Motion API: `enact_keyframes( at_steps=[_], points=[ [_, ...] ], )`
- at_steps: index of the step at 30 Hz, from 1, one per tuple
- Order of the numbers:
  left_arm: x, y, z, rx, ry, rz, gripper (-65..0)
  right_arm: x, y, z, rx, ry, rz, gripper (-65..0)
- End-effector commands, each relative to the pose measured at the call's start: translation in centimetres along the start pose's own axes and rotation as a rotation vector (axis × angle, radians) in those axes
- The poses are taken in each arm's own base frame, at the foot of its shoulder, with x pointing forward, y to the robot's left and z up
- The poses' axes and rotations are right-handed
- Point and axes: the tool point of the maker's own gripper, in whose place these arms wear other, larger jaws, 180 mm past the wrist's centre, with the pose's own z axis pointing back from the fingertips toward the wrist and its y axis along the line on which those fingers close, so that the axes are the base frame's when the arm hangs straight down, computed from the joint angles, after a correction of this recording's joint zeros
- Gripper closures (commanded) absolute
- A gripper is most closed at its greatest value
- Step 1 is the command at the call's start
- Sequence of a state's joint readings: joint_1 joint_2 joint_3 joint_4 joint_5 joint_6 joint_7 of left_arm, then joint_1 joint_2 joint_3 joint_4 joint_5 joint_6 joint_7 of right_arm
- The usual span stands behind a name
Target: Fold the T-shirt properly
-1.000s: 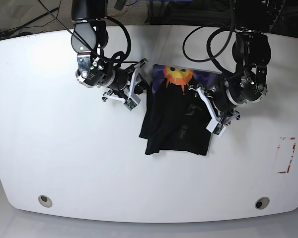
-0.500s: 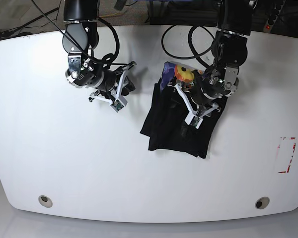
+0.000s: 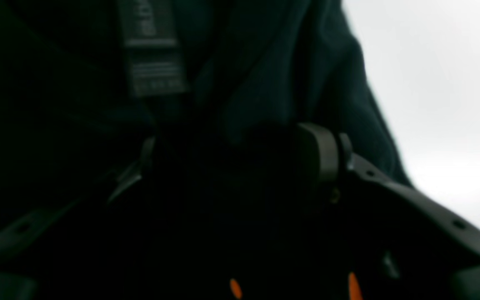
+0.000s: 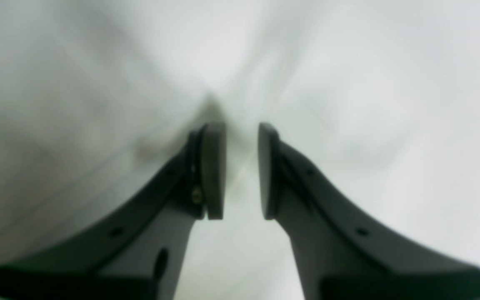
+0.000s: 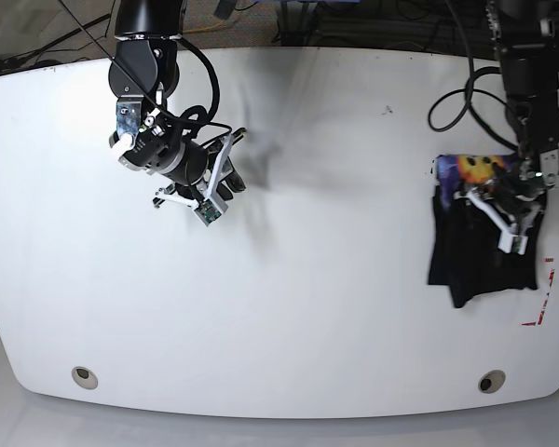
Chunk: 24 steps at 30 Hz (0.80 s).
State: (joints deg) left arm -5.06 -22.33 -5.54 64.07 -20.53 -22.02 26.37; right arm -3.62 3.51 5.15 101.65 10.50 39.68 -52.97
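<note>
Black fabric of the T-shirt [image 5: 480, 256] lies bunched in a folded heap at the far right of the white table [image 5: 335, 307] in the base view, close to the table's right edge, with its yellow and purple print [image 5: 475, 169] showing at the top of the heap. A red-marked patch [image 5: 543, 303] on the tabletop sits just beside the shirt's lower right corner. The left gripper [image 5: 503, 216] is down on the shirt's upper right part, its dark fingers [image 5: 492, 212] lying across the cloth. In the left wrist view the dark fabric [image 3: 244, 83] fills most of the picture and wraps around the pads [image 3: 321, 154], with a sewn-in label [image 3: 152, 62] above them; the jaws stand wide apart, but the blur and darkness keep me from telling whether cloth is pinched between them. The right gripper [image 5: 219, 182] hangs well apart from the shirt, over the bare left part of the table. Its wrist view shows the two dark pads [image 4: 215, 171] close together with a narrow gap and nothing between them.
</note>
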Motion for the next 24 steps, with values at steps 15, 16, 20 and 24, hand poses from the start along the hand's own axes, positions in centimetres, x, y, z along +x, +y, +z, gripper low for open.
enact_keyframes(
  at_steps=[15, 16, 20, 24],
  points=[
    [-5.8, 19.6, 12.7, 0.236, 0.399, -0.19, -37.6, 2.0, 0.2, 1.3, -0.015, -0.074, 0.039, -12.4],
    [-5.8, 19.9, 13.2, 0.239, 0.41, -0.196, -37.6, 2.0, 0.2, 1.3, -0.017, -0.074, 0.038, -12.4],
    [-3.2, 19.6, 14.2, 0.226, 0.387, -0.276, -37.4, 1.9, -0.2, 1.5, -0.023, -0.07, 0.047, -12.2],
    [1.3, 18.9, 16.9, 0.302, 0.305, -0.357, -37.4, 2.1, -1.2, 1.9, -0.048, -0.082, 0.057, -12.2]
  ],
)
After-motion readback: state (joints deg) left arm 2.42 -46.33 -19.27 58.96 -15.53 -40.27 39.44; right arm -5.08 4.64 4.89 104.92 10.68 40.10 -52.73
